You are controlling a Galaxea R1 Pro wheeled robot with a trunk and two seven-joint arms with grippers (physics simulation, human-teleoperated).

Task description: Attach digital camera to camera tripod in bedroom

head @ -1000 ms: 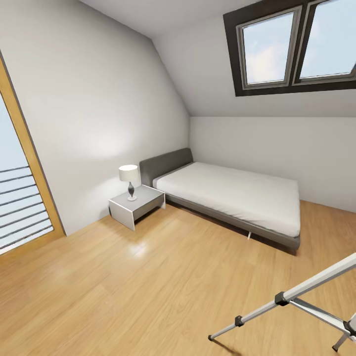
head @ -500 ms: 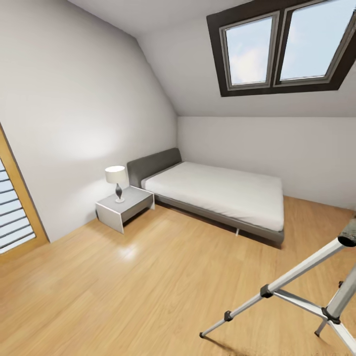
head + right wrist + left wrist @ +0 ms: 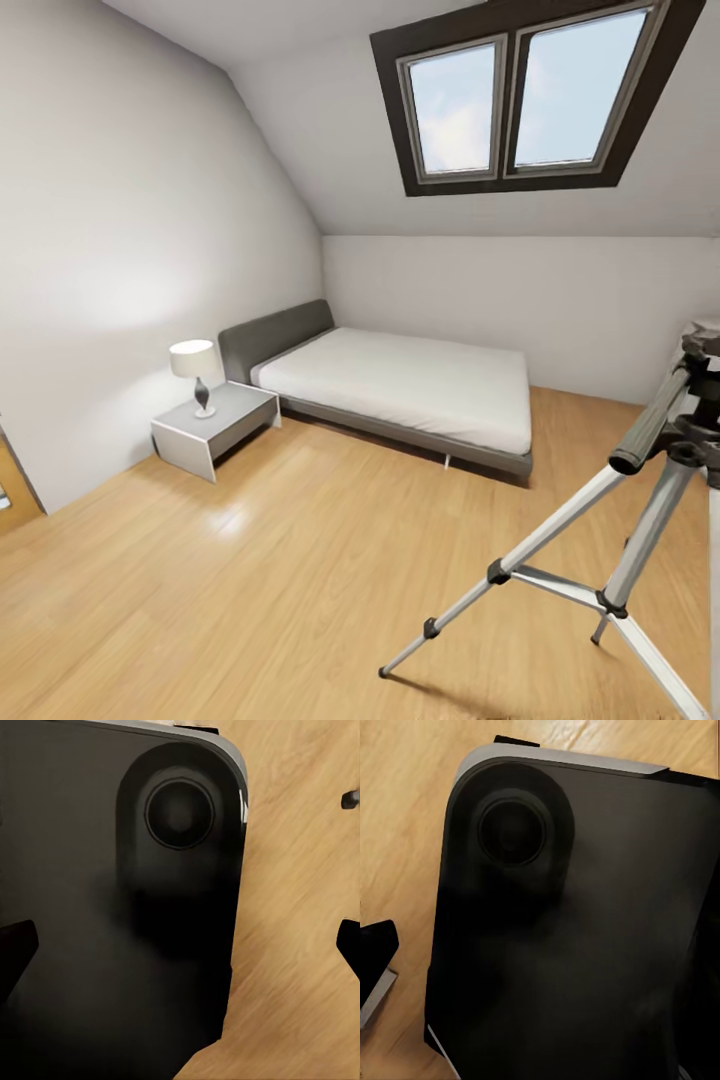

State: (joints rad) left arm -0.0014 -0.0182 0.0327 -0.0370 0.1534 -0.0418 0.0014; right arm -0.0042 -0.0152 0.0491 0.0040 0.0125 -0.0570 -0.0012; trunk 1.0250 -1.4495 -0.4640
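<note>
Silver-legged camera tripod [image 3: 640, 520] standing on bedroom's wood floor [image 3: 280, 560], right of grey bed [image 3: 400, 385]; nightstand [image 3: 213, 428] with lamp [image 3: 195, 372] beside. Both grippers' state: cannot tell; wrist views blocked by dark robot body [image 3: 585, 930].

Camera tripod [image 3: 640, 520]: brushed silver metal legs, matt black joints. Floor [image 3: 250, 580], 7 o'clock: glossy light wood planks. Bed [image 3: 400, 385]: smooth white mattress, matt grey frame. Walls [image 3: 130, 250], 9 o'clock: matt grey-white.

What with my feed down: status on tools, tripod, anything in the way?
Right tool open, empty; left tool unclear. Camera tripod standing, near right. Bed far behind it.
</note>
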